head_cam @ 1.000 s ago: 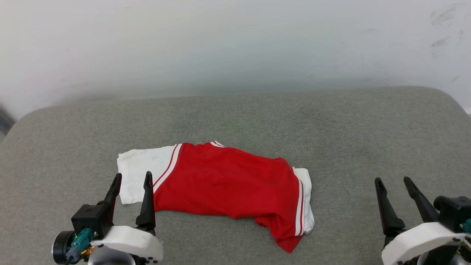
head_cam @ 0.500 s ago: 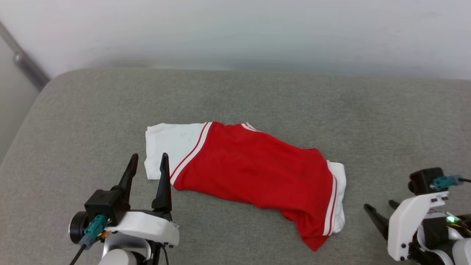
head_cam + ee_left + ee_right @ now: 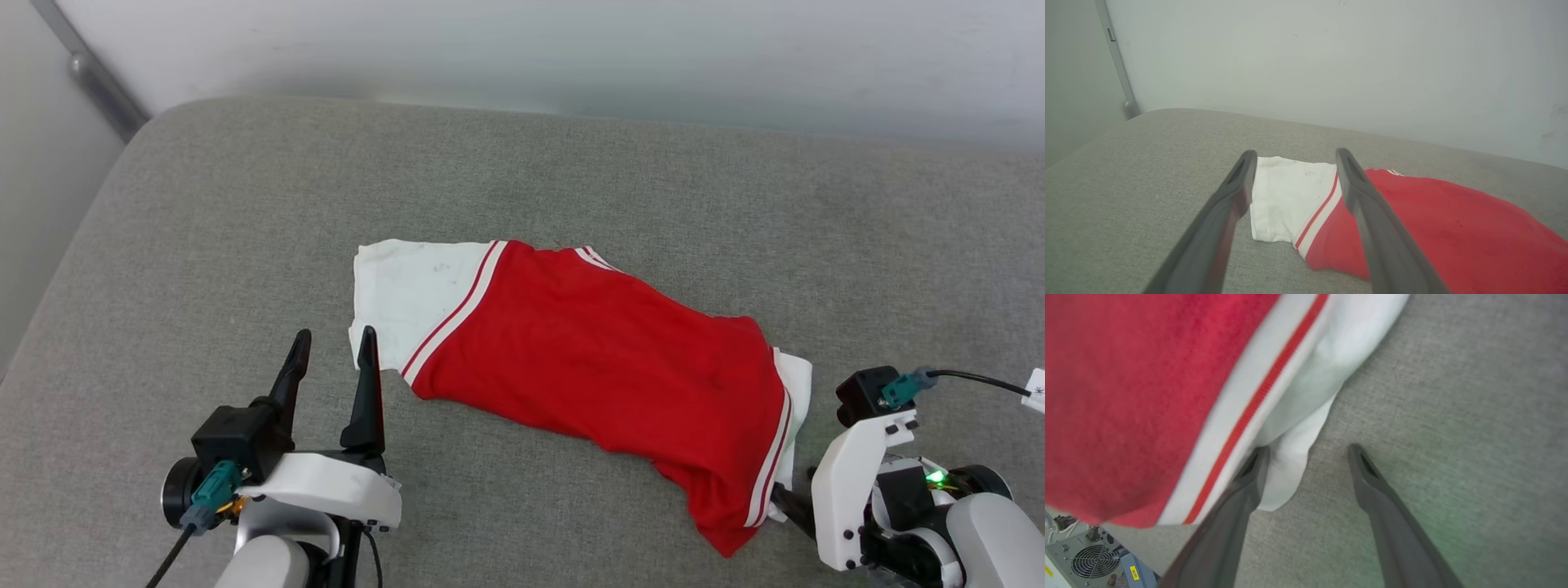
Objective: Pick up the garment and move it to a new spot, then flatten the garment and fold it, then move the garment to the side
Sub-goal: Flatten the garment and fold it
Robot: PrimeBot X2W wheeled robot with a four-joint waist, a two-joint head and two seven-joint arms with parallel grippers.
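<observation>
The garment (image 3: pixel 604 359), a red jersey with white sleeves and red-and-white striped trim, lies crumpled on the grey cushion (image 3: pixel 571 163). Its plain red side faces up. My left gripper (image 3: pixel 336 333) stands open just in front of the left white sleeve (image 3: pixel 408 286). In the left wrist view that gripper (image 3: pixel 1296 152) frames the sleeve (image 3: pixel 1286 196) between its fingers without touching it. My right gripper (image 3: pixel 1308 449) is open and tipped down at the garment's right end. Its left finger (image 3: pixel 1245 482) lies against the right white sleeve (image 3: pixel 1306 396), and the other is over bare cushion.
A pale wall (image 3: pixel 571 49) runs behind the cushion, with a metal rail (image 3: pixel 90 73) at the far left corner. The cushion's left edge curves down near my left arm. Below its front edge a fan unit (image 3: pixel 1094 561) shows in the right wrist view.
The head camera has swung, shifting the whole picture. My right gripper has come in from the far right and tipped down beside the garment's right sleeve. The garment lies as before.
</observation>
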